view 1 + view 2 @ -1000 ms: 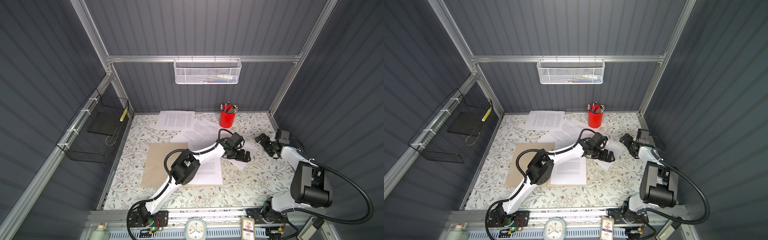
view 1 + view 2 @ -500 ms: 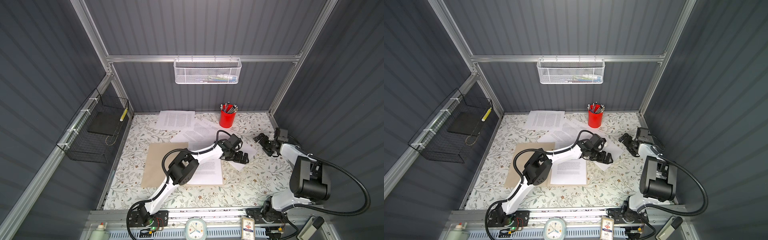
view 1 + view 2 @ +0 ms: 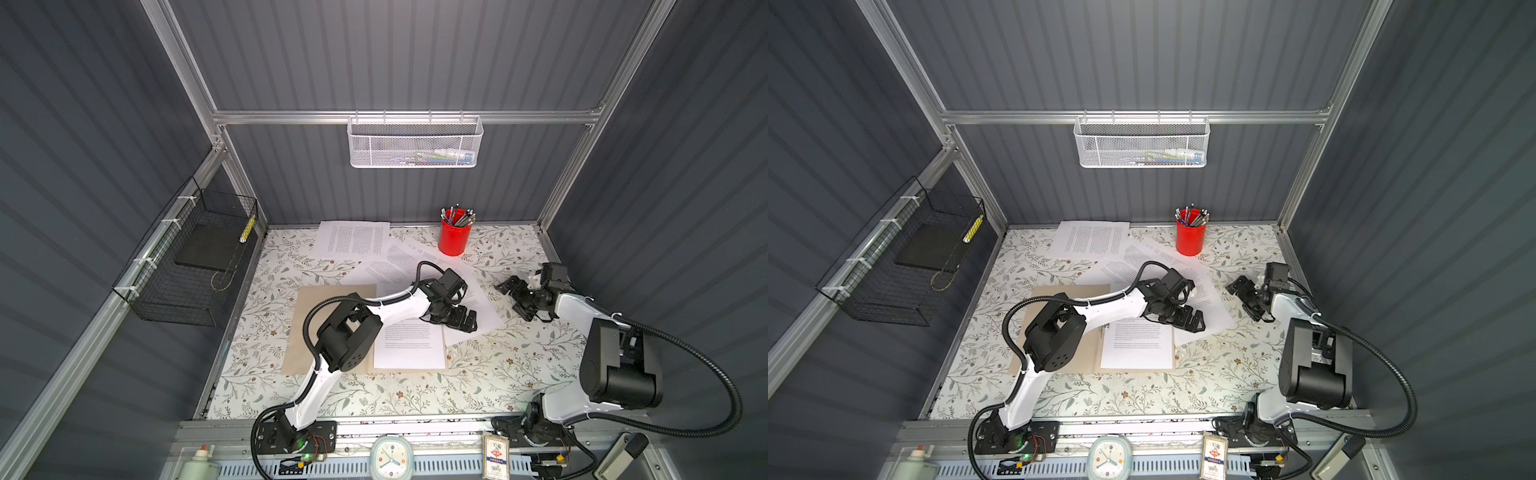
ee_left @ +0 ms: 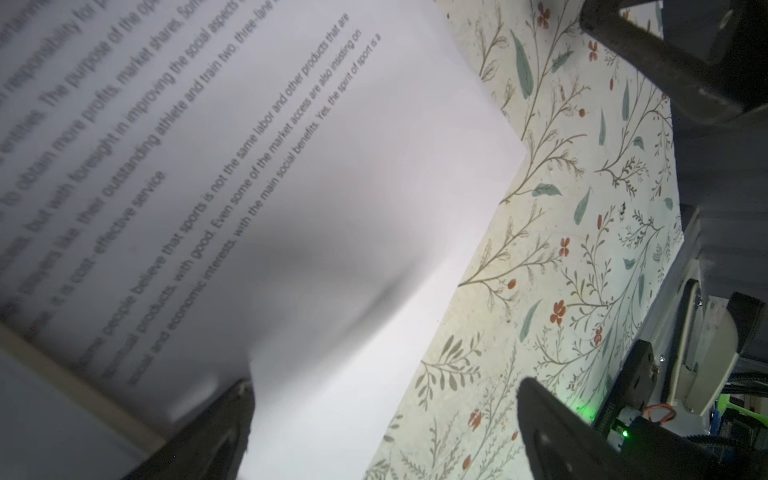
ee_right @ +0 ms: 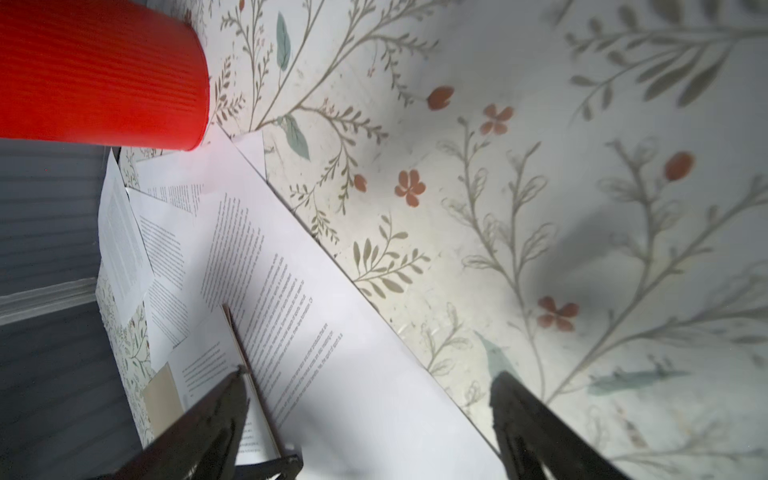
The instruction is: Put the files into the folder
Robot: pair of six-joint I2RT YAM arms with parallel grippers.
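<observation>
The tan folder (image 3: pixel 328 299) (image 3: pixel 1059 297) lies open at the table's middle, with one printed sheet (image 3: pixel 409 349) (image 3: pixel 1138 347) on its right half. More files lie loose behind it: one at the back (image 3: pixel 353 241), overlapping ones (image 3: pixel 395 266), and a slanted sheet (image 3: pixel 484 309) (image 4: pixel 332 208) (image 5: pixel 332 365) over the folder's far right corner. My left gripper (image 3: pixel 457 322) (image 4: pixel 384 399) is open low over this sheet's front edge. My right gripper (image 3: pixel 517 299) (image 5: pixel 370 390) is open beside the sheet's right edge, one finger over paper, one over the cloth.
A red pen cup (image 3: pixel 455 237) (image 5: pixel 95 70) stands at the back, touching the loose sheets. A black wire basket (image 3: pixel 187 270) with a flat black slab hangs on the left wall. A white mesh basket (image 3: pixel 415 141) hangs on the back wall. Floral cloth (image 3: pixel 519 365) covers the table.
My left gripper has drawn back a little to the left and front, the arm's elbow with it. My right gripper has shifted slightly left, closer to the slanted sheet.
</observation>
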